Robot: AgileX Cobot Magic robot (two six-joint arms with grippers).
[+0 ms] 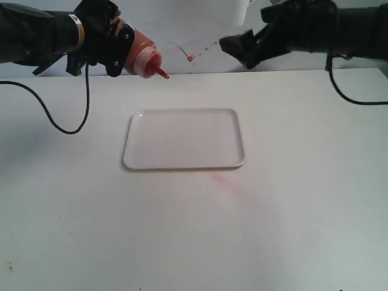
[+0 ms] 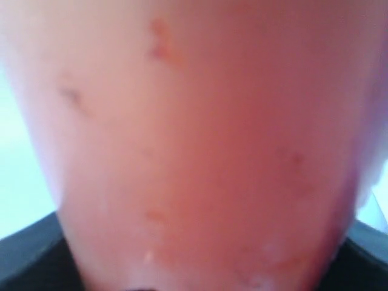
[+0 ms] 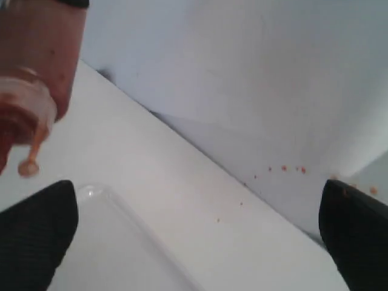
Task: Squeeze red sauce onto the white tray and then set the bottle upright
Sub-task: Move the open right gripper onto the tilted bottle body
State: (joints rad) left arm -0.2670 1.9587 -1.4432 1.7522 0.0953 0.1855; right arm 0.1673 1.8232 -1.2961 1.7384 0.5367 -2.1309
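My left gripper (image 1: 112, 43) is shut on the bottle (image 1: 144, 56) and holds it in the air, tilted, above the table's far edge. The red nozzle (image 1: 162, 74) points down and to the right, short of the white tray (image 1: 182, 165). Red sauce (image 1: 153, 63) shows as a darker mass near the nozzle end. The bottle's orange-red wall (image 2: 200, 151) fills the left wrist view. My right gripper (image 1: 235, 48) hangs open to the right of the nozzle with nothing in it. Between its fingers (image 3: 36, 233) lie the tray's corner (image 3: 124, 212) and bare table. The bottle (image 3: 42, 54) and its dangling cap (image 3: 28, 167) show there too.
A faint pink smear (image 1: 227, 182) stains the table just in front of the tray. Red specks (image 1: 191, 57) dot the back wall behind the table. A black cable (image 1: 66, 128) loops down from the left arm onto the table's left side.
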